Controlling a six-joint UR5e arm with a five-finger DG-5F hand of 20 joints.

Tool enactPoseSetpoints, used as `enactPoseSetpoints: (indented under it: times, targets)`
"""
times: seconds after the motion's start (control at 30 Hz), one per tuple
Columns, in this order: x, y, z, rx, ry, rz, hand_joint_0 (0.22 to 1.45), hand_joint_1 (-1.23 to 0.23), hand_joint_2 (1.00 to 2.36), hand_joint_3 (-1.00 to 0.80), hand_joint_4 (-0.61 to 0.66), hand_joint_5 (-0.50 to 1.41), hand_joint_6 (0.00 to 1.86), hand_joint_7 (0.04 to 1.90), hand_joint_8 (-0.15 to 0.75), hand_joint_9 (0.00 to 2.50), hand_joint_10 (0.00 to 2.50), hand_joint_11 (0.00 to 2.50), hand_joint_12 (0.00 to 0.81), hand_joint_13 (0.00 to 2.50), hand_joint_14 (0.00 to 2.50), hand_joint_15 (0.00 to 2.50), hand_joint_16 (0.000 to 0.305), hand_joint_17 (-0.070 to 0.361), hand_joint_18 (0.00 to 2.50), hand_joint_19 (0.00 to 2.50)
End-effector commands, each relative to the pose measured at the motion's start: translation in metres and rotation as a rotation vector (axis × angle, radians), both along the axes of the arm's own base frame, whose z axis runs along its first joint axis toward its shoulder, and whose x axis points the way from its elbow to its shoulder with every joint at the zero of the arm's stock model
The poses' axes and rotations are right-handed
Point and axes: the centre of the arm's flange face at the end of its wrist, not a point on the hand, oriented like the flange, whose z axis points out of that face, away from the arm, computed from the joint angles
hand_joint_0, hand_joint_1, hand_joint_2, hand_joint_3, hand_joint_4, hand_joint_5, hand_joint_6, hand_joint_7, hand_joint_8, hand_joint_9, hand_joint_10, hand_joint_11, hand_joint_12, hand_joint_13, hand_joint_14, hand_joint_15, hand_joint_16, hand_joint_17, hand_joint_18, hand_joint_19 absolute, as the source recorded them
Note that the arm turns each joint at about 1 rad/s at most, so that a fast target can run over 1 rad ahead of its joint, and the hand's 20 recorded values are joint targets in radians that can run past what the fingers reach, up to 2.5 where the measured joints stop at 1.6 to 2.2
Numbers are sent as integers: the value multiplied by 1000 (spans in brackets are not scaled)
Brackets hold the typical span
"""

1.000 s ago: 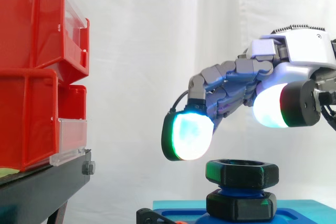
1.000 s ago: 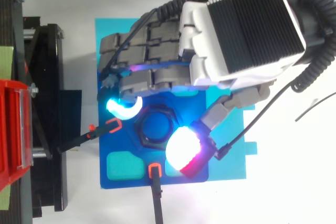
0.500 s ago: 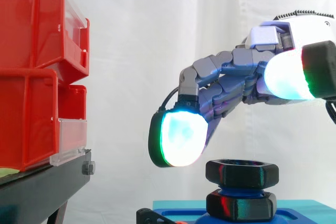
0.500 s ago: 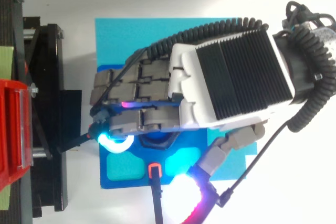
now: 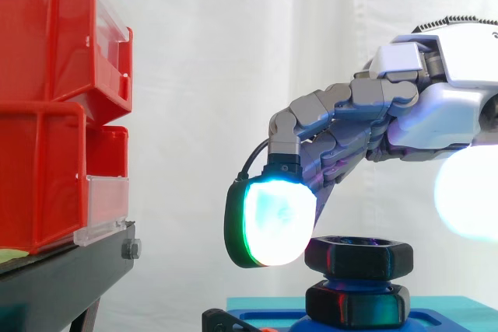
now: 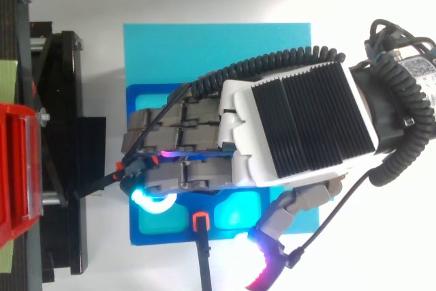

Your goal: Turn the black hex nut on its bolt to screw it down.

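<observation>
While my hand [image 5: 436, 106] hangs spread and empty, the black hex nut [image 5: 358, 256] sits directly below my bent fingers, at the top of its blue bolt [image 5: 354, 278]. The bolt's axis stands upright. A second black nut [image 5: 358, 306] sits below the hex nut on the same bolt, with a short run of thread between them.

From the side, my leading fingertip pad [image 5: 274, 221] hangs just left of the hex nut and overlaps its left corner; I cannot tell whether it touches. My thumb pad [image 5: 469, 201] is to the right of the hex nut, higher up and well apart from it. The hex nut thus lies between fingers and thumb, but neither is set on its flats. I judge the coming move needs the thumb brought down and in against the side opposite my fingers, then a turn about the upright axis.

Below the hex nut lies the blue fixture plate [image 6: 157, 95] on a cyan board [image 6: 211, 46]. An orange-tipped clamp [image 6: 199, 221] reaches in on the thumb's side of the hex nut, and my thumb could catch it. Red bins [image 5: 47, 114] on their black stand [image 5: 62, 277] are well apart, beyond my fingertips.
</observation>
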Motion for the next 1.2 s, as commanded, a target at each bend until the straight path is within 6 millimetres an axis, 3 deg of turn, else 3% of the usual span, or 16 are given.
enactPoseSetpoints:
  times: [0.0, 0.13, 0.3, 1.17]
  targets:
    - [0, 0, 0, -10, -4, 0, 435, -644, 1000, -500, 345, -216, 503, 931, 326, 426, 7, 293, 374, 518, 4, 133, 54, 122, 638, 373]
    - [0, 0, -1, -29, -8, 1, 454, -647, 1000, -500, 336, -216, 502, 927, 318, 426, 7, 294, 364, 518, 4, 132, 52, 118, 630, 380]
    - [4, -5, -17, -31, 1, -1, 456, -618, 1000, -500, 338, -216, 502, 930, 319, 428, 7, 293, 362, 518, 4, 136, 52, 117, 631, 380]
    - [0, -26, -16, -32, -3, 3, 421, -369, 1000, -500, 446, -170, 520, 1123, 357, 469, 6, 301, 384, 544, 4, 126, 56, 127, 680, 341]
